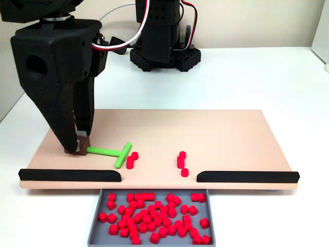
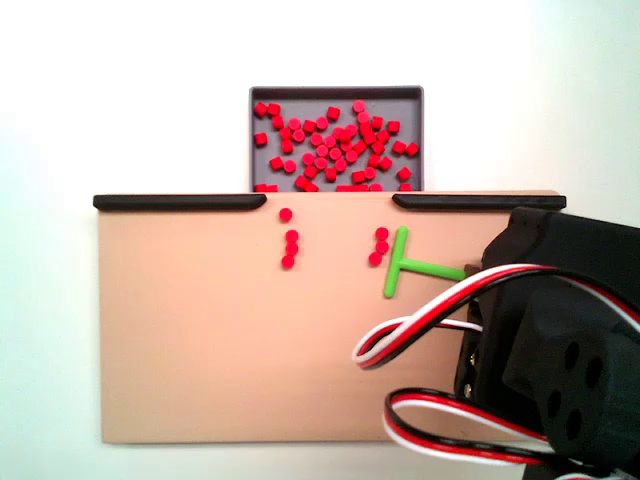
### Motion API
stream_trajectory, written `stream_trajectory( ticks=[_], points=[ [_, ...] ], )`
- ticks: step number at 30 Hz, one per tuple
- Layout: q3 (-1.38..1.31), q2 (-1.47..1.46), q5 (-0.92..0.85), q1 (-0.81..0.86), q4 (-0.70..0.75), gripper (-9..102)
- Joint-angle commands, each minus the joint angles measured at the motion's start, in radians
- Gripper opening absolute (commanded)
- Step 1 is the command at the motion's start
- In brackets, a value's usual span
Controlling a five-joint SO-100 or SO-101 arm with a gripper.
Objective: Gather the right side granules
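From the front, the pincer [image 1: 80, 149] at the left is closed on the brown block at the stem end of the green T-stick [image 1: 114, 152], whose crossbar sits just beside a few red granules [image 1: 131, 160]. More granules [image 1: 182, 162] lie further right, near the board's gap above the tray [image 1: 95, 222]. Tiny, hard and light, they'll likely roll; better swept than pinched.
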Motion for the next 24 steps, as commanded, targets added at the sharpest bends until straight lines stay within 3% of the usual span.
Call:
stream_trajectory(
  ticks=[1,24],
  points=[
    [-0.029,0.005,-0.281,-0.012,-0.006,0],
    [-0.029,-0.002,-0.256,-0.063,-0.006,0]
  ],
)
